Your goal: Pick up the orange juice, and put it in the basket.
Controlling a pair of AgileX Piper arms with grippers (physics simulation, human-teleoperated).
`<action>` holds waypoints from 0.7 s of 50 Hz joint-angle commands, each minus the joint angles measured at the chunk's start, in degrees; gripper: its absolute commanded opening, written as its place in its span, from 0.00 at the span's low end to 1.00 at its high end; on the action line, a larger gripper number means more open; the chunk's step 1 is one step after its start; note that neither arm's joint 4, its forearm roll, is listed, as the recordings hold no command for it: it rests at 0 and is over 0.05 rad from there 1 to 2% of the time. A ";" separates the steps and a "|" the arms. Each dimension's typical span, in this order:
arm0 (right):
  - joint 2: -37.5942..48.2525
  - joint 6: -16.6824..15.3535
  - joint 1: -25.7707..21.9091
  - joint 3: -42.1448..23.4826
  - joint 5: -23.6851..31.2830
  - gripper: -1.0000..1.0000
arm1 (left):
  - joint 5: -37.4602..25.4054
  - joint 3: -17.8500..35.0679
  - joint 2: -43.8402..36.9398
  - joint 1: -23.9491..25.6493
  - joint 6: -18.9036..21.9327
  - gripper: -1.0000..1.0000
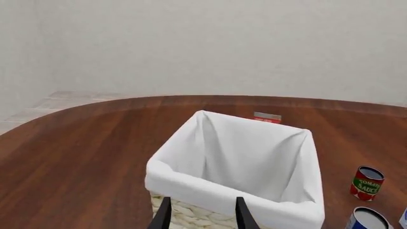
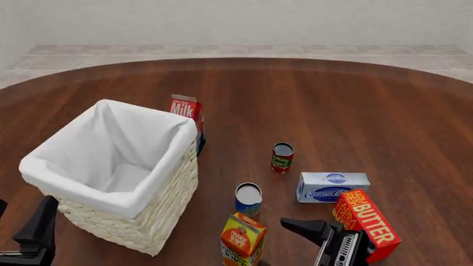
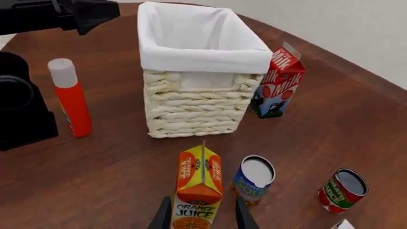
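Observation:
The orange juice carton [image 2: 242, 239] stands upright at the table's near edge, right of the basket [image 2: 126, 221]. In the right wrist view the orange juice [image 3: 198, 183] stands between the open fingers of my right gripper [image 3: 202, 217], with a small gap on each side. In the front view my right gripper [image 2: 289, 224] sits just right of the carton. The cream wicker basket with white lining [image 3: 190, 112] is beyond the carton. My left gripper [image 1: 202, 217] is open and empty, close to the basket's near wall [image 1: 190, 214]; in the front view it [image 2: 41, 219] is at the bottom left.
A red Milk carton [image 2: 186, 111] stands behind the basket. A blue can [image 2: 248, 198] and a tomato sauce can [image 2: 282, 157] stand just beyond the juice. A cream cheese box [image 2: 333, 186] and BUTTER box [image 2: 367, 221] lie right. An orange bottle [image 3: 71, 98] stands on the near side of the basket.

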State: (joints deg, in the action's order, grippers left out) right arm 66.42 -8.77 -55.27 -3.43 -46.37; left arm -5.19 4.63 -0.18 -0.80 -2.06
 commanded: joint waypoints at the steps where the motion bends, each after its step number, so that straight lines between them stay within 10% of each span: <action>1: 4.05 0.59 -0.39 0.22 -3.75 1.00 | -0.08 0.17 0.05 -0.11 0.10 1.00; 35: 15.56 -0.47 0.15 -2.04 -10.55 1.00 | -0.50 0.72 0.12 0.02 -0.15 1.00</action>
State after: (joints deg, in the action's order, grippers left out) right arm 78.52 -9.08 -55.19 -4.79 -54.64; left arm -5.58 5.15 -0.08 -0.74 -2.21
